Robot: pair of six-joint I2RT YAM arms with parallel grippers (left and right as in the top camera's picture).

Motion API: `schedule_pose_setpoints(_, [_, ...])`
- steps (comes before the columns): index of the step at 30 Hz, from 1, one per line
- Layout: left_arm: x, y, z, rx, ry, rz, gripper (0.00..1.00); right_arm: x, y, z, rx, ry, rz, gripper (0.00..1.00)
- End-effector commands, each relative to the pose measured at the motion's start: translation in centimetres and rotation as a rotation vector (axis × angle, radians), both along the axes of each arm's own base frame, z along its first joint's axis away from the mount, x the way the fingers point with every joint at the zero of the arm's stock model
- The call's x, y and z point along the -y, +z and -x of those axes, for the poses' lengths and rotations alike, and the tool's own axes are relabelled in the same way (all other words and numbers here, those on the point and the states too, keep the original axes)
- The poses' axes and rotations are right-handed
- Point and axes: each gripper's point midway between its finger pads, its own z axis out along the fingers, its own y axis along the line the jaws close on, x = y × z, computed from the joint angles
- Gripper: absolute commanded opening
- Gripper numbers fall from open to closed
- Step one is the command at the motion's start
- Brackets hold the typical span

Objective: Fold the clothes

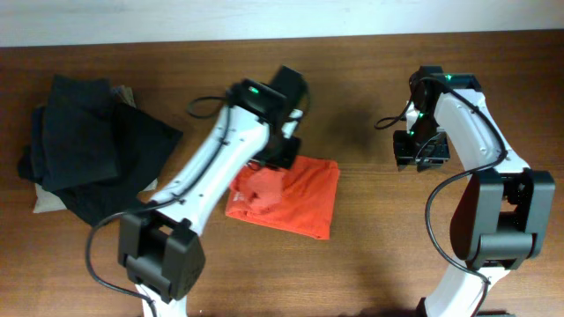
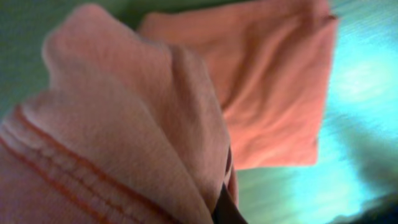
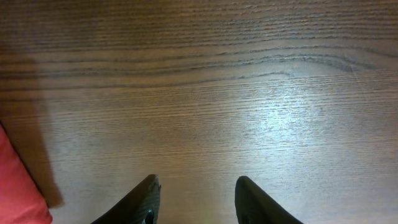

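Wood table [image 1: 370, 255]: we see left gripper [image 1: 280, 157] clamped on bunched shirt [image 1: 295, 198] hem, the rest lying just beyond it; right gripper [image 3: 197, 182] parted, shirt to its left.

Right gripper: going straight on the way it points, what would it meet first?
The bare wooden table, most likely: the right gripper points down at it, and the T-shirt lies off to one side.
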Motion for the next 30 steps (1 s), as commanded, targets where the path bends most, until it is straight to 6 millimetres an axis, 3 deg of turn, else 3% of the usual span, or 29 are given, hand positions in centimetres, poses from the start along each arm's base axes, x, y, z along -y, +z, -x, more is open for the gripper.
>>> schedule_pose_setpoints(1, [4.3, -0.8, 2.1, 0.03, -0.027, 0.015, 0.04, -0.4, 0.9, -0.2, 0.019, 0.02, -0.015, 0.43])
schedule_pose_setpoints(5, [7.0, -2.9, 3.4, 0.014, -0.06, 0.008, 0.11, -0.4, 0.9, 0.0, 0.012, 0.02, -0.015, 0.43])
schedule_pose_setpoints(6, [7.6, -3.4, 3.5, 0.003, -0.038, 0.023, 0.2, -0.4, 0.9, 0.0, 0.012, 0.024, -0.016, 0.43])
schedule_pose_setpoints(7, [9.0, -3.6, 4.3, -0.04, -0.044, 0.079, 0.37, -0.4, 0.9, 0.0, 0.012, 0.027, -0.016, 0.43])
schedule_pose_setpoints(10, [11.0, -1.4, 4.6, -0.048, -0.075, 0.178, 0.41, -0.4, 0.9, 0.0, 0.011, 0.026, -0.017, 0.43])
schedule_pose_setpoints(11, [11.1, 1.3, 3.5, 0.013, -0.109, 0.214, 0.41, -0.6, 0.9, 0.0, 0.011, 0.026, -0.028, 0.43])
schedule_pose_setpoints(13, [7.8, 5.8, 0.9, 0.154, -0.049, 0.178, 0.41, -1.1, 1.0, 0.2, 0.006, 0.046, -0.063, 0.43])
schedule_pose_setpoints(14, [5.0, 7.6, -0.3, 0.212, 0.007, 0.141, 0.41, -2.0, 1.1, 0.4, 0.002, 0.07, -0.118, 0.43])
schedule_pose_setpoints(16, [0.3, 8.1, -1.8, 0.208, 0.118, 0.1, 0.43, -5.4, 1.8, 0.2, 0.032, 0.144, -0.327, 0.43])
schedule_pose_setpoints(18, [-2.4, 6.2, -3.0, 0.165, 0.207, 0.079, 0.46, -9.6, 3.9, 0.0, 0.097, 0.24, -0.606, 0.43])
schedule_pose_setpoints(20, [-3.6, 2.5, -3.5, 0.086, 0.257, 0.11, 0.46, -12.7, 5.7, 0.4, 0.152, 0.355, -0.793, 0.43])
schedule_pose_setpoints(25, [-2.5, -5.8, -1.6, -0.033, 0.254, 0.206, 0.47, -15.9, 5.5, 1.6, 0.123, 0.482, -0.791, 0.43])
schedule_pose_setpoints(28, [-1.4, -8.4, -0.6, -0.062, 0.238, 0.281, 0.48, -17.0, 5.0, 2.3, 0.097, 0.518, -0.779, 0.43])
schedule_pose_setpoints(30, [-1.1, -9.7, -0.2, -0.056, 0.226, 0.284, 0.53, -16.1, 3.3, 3.0, 0.044, 0.504, -0.688, 0.43])
